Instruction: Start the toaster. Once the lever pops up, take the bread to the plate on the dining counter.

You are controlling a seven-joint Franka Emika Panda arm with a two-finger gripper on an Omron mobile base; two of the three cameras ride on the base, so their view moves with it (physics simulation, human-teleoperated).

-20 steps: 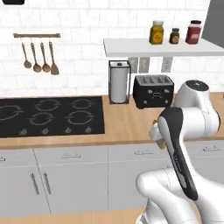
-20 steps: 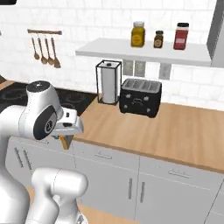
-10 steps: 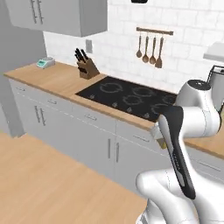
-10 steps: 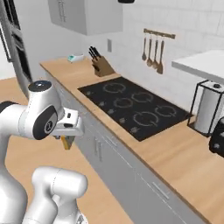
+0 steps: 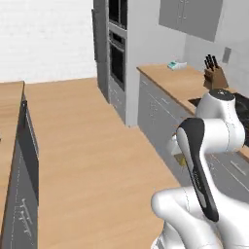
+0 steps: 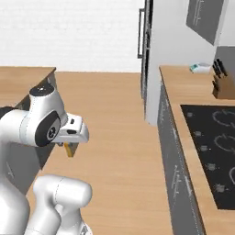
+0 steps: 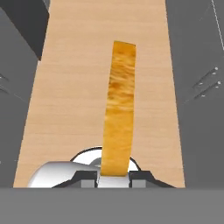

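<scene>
The bread, a tan slice seen edge-on, stands up from between the fingertips of my gripper, which is shut on it above the wood floor. A sliver of the bread hangs below the hand in the right base view, and the bread peeks out beside the forearm in the left base view. A light-wood countertop with a dark side, the dining counter, lies at the left, and the same dining counter shows behind the arm. The toaster and the plate are out of view.
A wood counter with grey cabinets runs along the right, carrying a black cooktop and a knife block. A tall grey oven cabinet stands at its far end. Open wood floor lies between the two counters.
The base has turned left, so the whole picture has swung from the toaster wall past the cooktop to the open floor. The bread stays held in the gripper.
</scene>
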